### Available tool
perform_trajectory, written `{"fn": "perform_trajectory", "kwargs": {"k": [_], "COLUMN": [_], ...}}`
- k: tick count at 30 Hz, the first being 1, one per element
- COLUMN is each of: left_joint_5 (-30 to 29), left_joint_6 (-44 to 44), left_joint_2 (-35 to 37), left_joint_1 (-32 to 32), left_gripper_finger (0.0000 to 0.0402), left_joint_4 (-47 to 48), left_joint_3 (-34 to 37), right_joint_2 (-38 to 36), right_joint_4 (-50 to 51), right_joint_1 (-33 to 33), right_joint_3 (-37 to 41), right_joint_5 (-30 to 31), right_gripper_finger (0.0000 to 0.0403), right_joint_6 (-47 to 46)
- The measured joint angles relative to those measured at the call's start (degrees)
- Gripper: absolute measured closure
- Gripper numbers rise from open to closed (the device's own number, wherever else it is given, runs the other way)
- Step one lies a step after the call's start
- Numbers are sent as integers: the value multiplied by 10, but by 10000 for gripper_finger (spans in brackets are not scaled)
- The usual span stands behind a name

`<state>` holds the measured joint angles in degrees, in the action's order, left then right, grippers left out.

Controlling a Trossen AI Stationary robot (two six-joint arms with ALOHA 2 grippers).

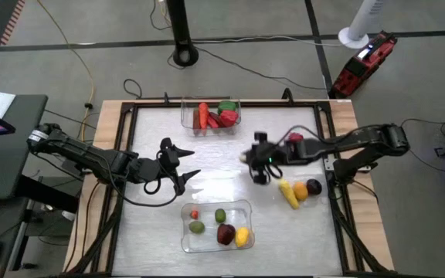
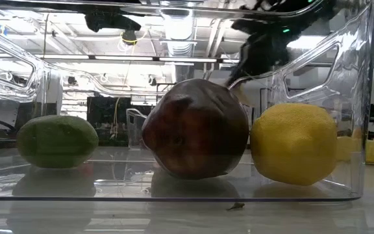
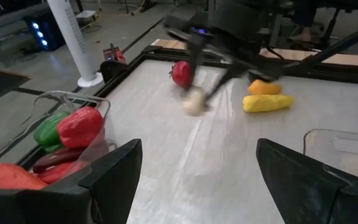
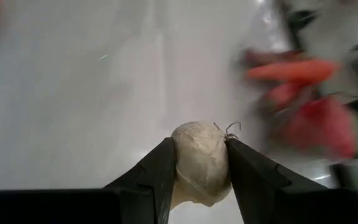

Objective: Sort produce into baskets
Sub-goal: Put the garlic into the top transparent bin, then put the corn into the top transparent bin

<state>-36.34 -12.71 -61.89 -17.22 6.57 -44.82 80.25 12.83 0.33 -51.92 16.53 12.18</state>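
Observation:
My right gripper is right of the table's middle, shut on a whitish, bulb-shaped produce piece, which also shows in the left wrist view. My left gripper is open and empty left of the middle, pointing toward the right gripper. The far clear bin holds red, green and orange pieces. The near clear bin holds green, dark red and yellow pieces. A yellow piece, an orange piece and a red piece lie loose on the table at the right. My right gripper pinches the whitish piece's two opposite sides between its two fingers, at their free ends. The fingers slant down at it from the table's right. The piece is clear of the table.
The table has a raised dark frame along its edges. Bare white tabletop lies between the two bins and between the two grippers. In the low view the near bin's dark red piece, yellow piece and green piece rest on its floor.

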Motion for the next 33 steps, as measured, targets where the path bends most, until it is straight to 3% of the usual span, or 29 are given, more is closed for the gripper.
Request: {"fn": "perform_trajectory", "kwargs": {"k": [7,12,18,24,29,33], "left_joint_5": [-9,-19,-35,-61,-81,-81], "left_joint_6": [15,28,47,82,97,97], "left_joint_2": [0,0,0,0,0,0], "left_joint_1": [0,0,0,1,14,29], "left_gripper_finger": [97,97,97,97,97,97], "left_joint_4": [0,0,0,0,2,14], "left_joint_3": [0,0,0,0,0,0], "right_joint_2": [47,99,169,210,222,201], "right_joint_4": [-184,-218,-184,-111,-62,13], "right_joint_1": [-140,-216,-251,-268,-280,-287], "right_joint_3": [0,-41,-123,-194,-234,-261], "right_joint_5": [-93,-122,-125,-148,-148,-136], "right_gripper_finger": [237,233,210,151,111,102], "right_joint_6": [60,59,54,42,52,62]}}
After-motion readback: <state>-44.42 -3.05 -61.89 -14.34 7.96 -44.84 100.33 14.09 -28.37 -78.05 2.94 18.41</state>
